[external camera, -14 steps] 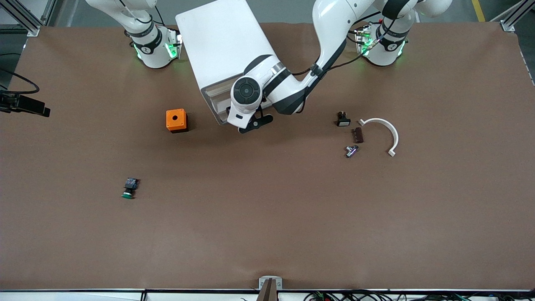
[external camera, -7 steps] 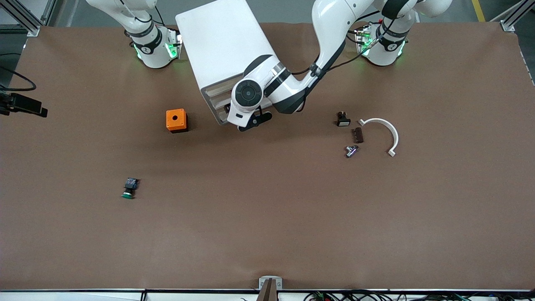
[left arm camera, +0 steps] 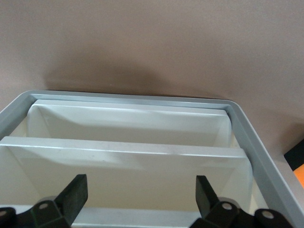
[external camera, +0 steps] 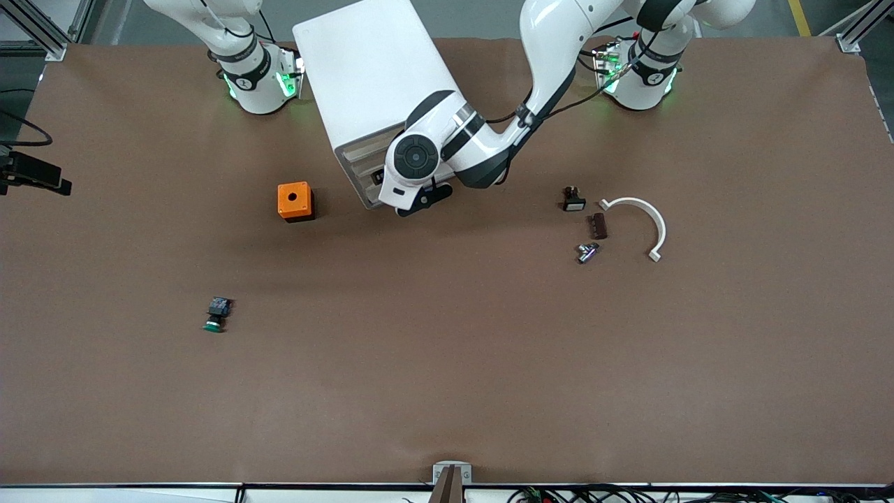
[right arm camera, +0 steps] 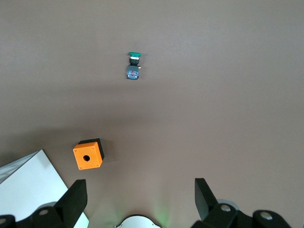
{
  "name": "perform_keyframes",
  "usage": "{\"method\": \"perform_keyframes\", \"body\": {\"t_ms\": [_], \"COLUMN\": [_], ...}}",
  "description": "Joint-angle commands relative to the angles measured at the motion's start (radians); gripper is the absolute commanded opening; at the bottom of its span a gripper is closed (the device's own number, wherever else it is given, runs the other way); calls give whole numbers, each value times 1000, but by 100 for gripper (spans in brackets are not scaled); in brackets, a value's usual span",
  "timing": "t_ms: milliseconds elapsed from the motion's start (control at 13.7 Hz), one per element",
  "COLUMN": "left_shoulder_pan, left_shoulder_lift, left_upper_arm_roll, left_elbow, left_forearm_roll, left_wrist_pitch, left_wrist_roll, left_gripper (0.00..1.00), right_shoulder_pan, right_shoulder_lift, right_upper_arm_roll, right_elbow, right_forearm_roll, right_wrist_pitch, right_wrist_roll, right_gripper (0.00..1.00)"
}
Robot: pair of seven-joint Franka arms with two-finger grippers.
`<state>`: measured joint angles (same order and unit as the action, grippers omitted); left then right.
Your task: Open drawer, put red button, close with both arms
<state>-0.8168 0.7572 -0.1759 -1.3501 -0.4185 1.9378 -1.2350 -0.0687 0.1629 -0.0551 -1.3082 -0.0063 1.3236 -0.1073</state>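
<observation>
**Both pairs of jaws spread and empty over a brown counter**

The left jaws, fingers [left arm camera: 76, 192] wide apart, sit just above the stepped cream front of a drawer [left arm camera: 123, 152] at the front of the white cabinet [external camera: 370, 77], upper middle of the frame. The right jaws, fingers [right arm camera: 73, 199] equally wide, wait high over the counter [external camera: 447, 391] near that arm's green-lit base [external camera: 258, 84]. The counter is a matte brown sheet, faintly creased, filling nearly the whole frame. On it are an orange box [external camera: 294, 200] beside the cabinet, a green-capped button [external camera: 216, 314] lower down, and a white curved piece [external camera: 649, 216] with small dark parts [external camera: 597, 226] toward the left arm's end. Aluminium posts [external camera: 42, 28] stand at the top corners on grey floor, and cables [external camera: 628, 494] run along the bottom edge.
</observation>
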Motion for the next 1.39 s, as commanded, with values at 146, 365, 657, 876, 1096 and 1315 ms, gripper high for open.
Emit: {"method": "perform_keyframes", "body": {"t_ms": [146,365,657,876,1096,1315], "left_shoulder_pan": [-10,1,42,97,151,197], "left_shoulder_lift": [-12,-19,-27,-44,-61,-73], "left_upper_arm_roll": [-2,6,10,12,12,13], "left_elbow": [-8,-4,0,0,-1,-3], "left_forearm_roll": [-40,-25,-22,-22,-20,-19], "left_wrist_pitch": [7,7,6,6,6,6], "left_wrist_roll": [-6,-8,-8,-8,-9,-9], "left_gripper": [100,100,100,100,100,100], "right_shoulder_pan": [-10,-10,13,12,6,-13], "right_shoulder_lift": [-109,-148,-160,-201,-247,-278], "right_upper_arm_roll": [12,12,15,9,9,8], "right_elbow": [-142,-189,-178,-187,-242,-289], "right_forearm_roll": [-8,-9,-38,2,-10,-11], "right_wrist_pitch": [81,118,76,59,75,69], "right_wrist_roll": [-19,-19,0,-2,-5,-14], "right_gripper": [100,100,100,100,100,100]}}
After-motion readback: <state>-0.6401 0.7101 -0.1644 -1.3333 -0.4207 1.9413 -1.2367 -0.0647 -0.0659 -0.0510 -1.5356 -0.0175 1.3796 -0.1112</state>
